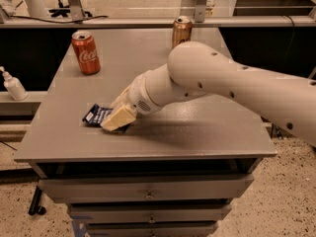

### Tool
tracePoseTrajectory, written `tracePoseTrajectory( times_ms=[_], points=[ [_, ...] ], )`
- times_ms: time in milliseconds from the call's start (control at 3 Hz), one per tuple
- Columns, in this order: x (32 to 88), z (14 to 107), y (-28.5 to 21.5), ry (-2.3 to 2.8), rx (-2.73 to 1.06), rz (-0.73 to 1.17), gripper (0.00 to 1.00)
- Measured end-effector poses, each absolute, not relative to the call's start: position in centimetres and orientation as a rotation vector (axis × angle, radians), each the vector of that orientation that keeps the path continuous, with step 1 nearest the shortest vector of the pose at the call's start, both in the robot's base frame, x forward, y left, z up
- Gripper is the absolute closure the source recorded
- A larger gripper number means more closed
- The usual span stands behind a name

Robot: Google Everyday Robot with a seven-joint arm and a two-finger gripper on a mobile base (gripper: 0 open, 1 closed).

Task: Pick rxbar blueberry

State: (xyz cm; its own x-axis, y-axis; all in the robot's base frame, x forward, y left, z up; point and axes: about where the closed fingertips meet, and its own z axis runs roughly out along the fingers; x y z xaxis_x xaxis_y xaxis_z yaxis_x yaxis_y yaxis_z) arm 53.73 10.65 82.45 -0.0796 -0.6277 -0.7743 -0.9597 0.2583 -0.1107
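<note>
Navy-blue rxbar blueberry (96,115): one, flat at the front-left of the grey table (197,137), its right end hidden under the gripper (118,118). Gripper: one, resting on the bar; hold cannot be told. Step, as judged: grasping. Next calls for a firm pinch, then a lift. Cans: two, a red can (86,52) and a bronze can (181,31).

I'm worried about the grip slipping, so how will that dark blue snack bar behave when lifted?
The rxbar blueberry lies flat on the table, so it likely won't roll or tip. Small and thin, it is probably light and may slide. The gripper sits over one end.
</note>
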Motion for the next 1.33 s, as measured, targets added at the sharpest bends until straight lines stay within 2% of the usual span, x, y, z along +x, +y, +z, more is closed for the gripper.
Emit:
tracePoseTrajectory(
  times_ms=[667, 1000, 1333],
  points=[
    [53.73, 82.45, 10.64, 1.794, -1.452, 0.570, 1.00],
    [53.73, 82.45, 10.65, 1.794, -1.452, 0.570, 0.84],
    [53.72, 82.46, 10.65, 1.794, -1.453, 0.570, 0.61]
  ],
)
